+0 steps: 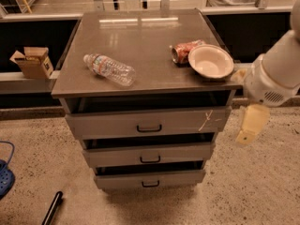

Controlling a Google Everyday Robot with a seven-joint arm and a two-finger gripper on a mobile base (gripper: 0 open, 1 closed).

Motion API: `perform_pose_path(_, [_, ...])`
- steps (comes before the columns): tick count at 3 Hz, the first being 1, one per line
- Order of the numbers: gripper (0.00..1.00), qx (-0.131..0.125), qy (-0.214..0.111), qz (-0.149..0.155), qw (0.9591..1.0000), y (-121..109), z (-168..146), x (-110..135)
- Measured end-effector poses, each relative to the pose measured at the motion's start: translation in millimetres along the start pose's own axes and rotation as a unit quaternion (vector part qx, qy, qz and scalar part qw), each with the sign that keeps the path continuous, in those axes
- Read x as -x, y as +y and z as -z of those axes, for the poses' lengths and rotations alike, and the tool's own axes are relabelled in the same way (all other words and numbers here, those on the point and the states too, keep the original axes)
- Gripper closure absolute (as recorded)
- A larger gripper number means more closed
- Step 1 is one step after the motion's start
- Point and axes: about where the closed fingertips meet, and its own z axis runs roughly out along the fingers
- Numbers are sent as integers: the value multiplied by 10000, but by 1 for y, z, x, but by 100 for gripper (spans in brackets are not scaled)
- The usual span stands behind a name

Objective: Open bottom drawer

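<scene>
The bottom drawer is the narrowest grey metal front, lowest of three in the grey cabinet, with a small black pull handle. It sits slightly less far out than the two above. Above it are the mid-sized drawer front and the widest front, which carries a white scratch. My gripper hangs from the white arm at the right, beside the cabinet's right edge at top-drawer height, well apart from the bottom drawer's handle.
On the cabinet top lie a clear plastic bottle, a red can on its side and a white bowl at the right edge. A cardboard box sits on the ledge left. A black stick and a blue object lie on the floor.
</scene>
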Motion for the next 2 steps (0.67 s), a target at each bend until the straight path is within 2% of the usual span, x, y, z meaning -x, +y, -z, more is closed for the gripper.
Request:
perform_pose_path(1, [0,-41,-195,349,9992,8,-33,-8])
perform_pose_path(2, [0,-54,-248,506,9984,9,-43,-9])
